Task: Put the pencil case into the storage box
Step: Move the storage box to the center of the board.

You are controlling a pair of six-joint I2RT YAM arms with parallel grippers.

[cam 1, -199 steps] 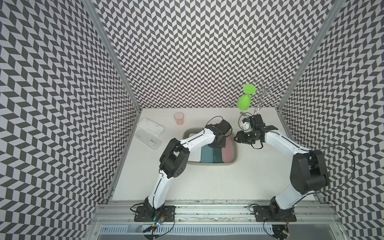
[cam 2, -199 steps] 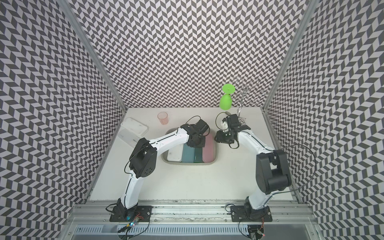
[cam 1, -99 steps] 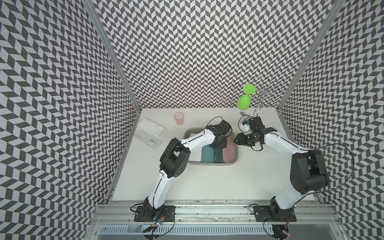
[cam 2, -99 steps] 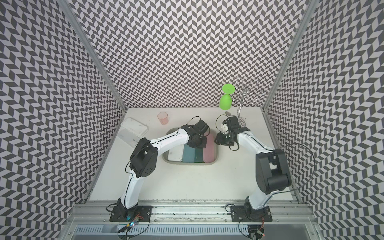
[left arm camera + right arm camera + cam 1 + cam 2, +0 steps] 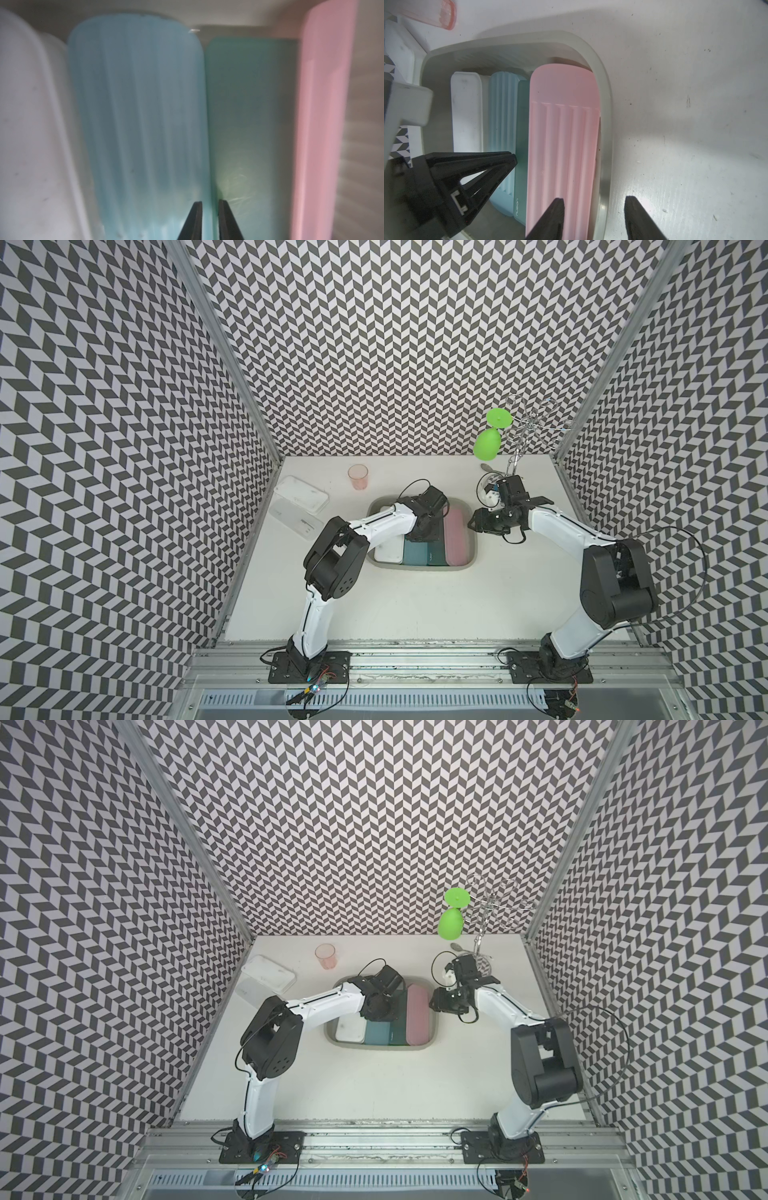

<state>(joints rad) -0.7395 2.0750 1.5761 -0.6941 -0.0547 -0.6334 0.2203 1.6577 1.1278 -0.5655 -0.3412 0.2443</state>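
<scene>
- Where the storage box [image 5: 606, 124] meets the wall on the right arm's side, the pink pencil case [image 5: 564, 135] lies inside the rim, higher than its neighbours. The right wrist view shows its ribbed lid, while both top views show only a plain pink strip.
- Next to it in the box lie a green pencil case [image 5: 249, 124], a blue pencil case [image 5: 141, 114] and a white pencil case [image 5: 27, 135], side by side. The left wrist view shows them close up but blurred.
- The left claw [image 5: 209, 202] is pinched closed on nothing. Its tips hang low over the seam between the blue and green cases. In both top views the wrist hides those tips.
- The right claw [image 5: 595, 198] stands partly open and empty above the box's rim. One finger is over the pink case's end and the other over the bare counter [image 5: 415, 614].
- A top view also takes in a pink cup [image 5: 358, 477] behind the box and clear lidded containers [image 5: 301, 506] to the left arm's side. At the far corner a green goblet [image 5: 487, 445] hangs on a wire rack [image 5: 523, 427].
</scene>
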